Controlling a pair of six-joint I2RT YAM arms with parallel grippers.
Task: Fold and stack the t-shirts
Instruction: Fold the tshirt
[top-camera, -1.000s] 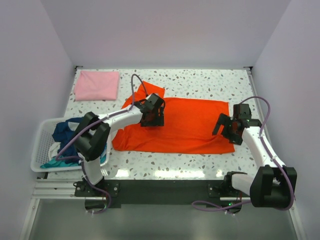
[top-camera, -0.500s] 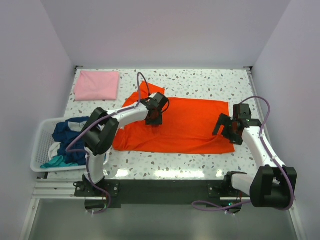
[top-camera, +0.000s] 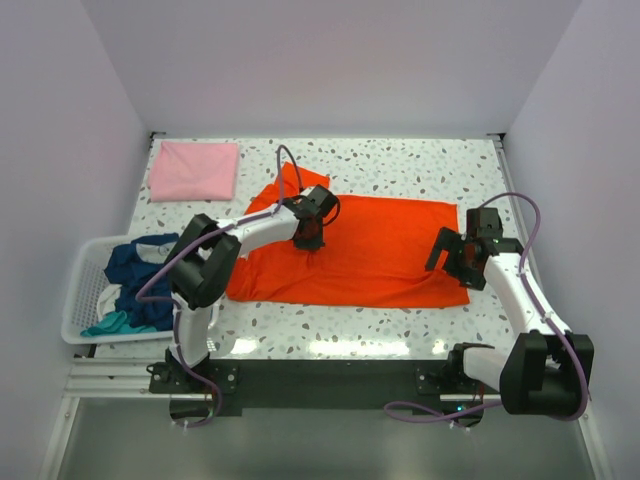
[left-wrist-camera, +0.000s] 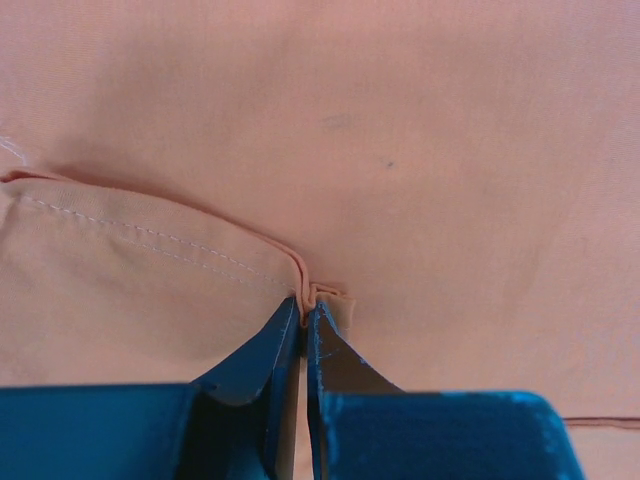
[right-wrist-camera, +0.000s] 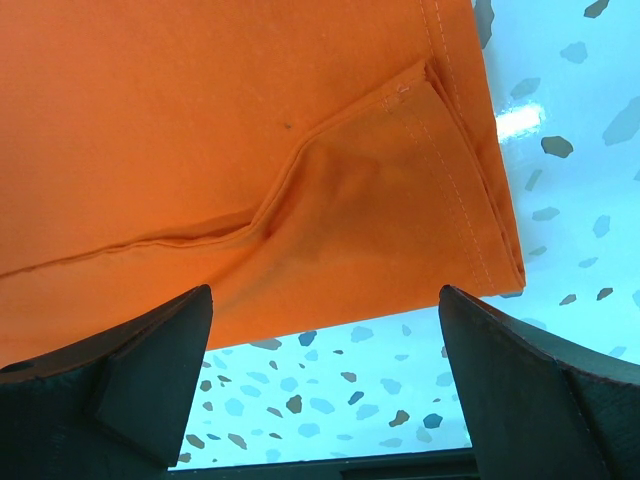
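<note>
A bright orange-red t-shirt (top-camera: 370, 250) lies spread flat across the middle of the table. My left gripper (top-camera: 308, 238) is down on its upper left part, shut on a pinched fold of the orange cloth (left-wrist-camera: 306, 291). My right gripper (top-camera: 455, 262) hovers open over the shirt's right edge (right-wrist-camera: 470, 190), nothing between its fingers (right-wrist-camera: 150, 370). A folded pale pink t-shirt (top-camera: 194, 170) sits at the far left corner. Dark blue (top-camera: 135, 262) and teal (top-camera: 110, 323) t-shirts lie bunched in the basket.
A white slatted basket (top-camera: 80, 290) stands off the table's left edge beside the left arm. Speckled tabletop (top-camera: 420, 160) shows behind the orange shirt and along the near edge (top-camera: 350, 325). Walls close in on three sides.
My left gripper has closed from open onto a fold of the orange shirt and shifted slightly away and right. The right arm has not moved.
</note>
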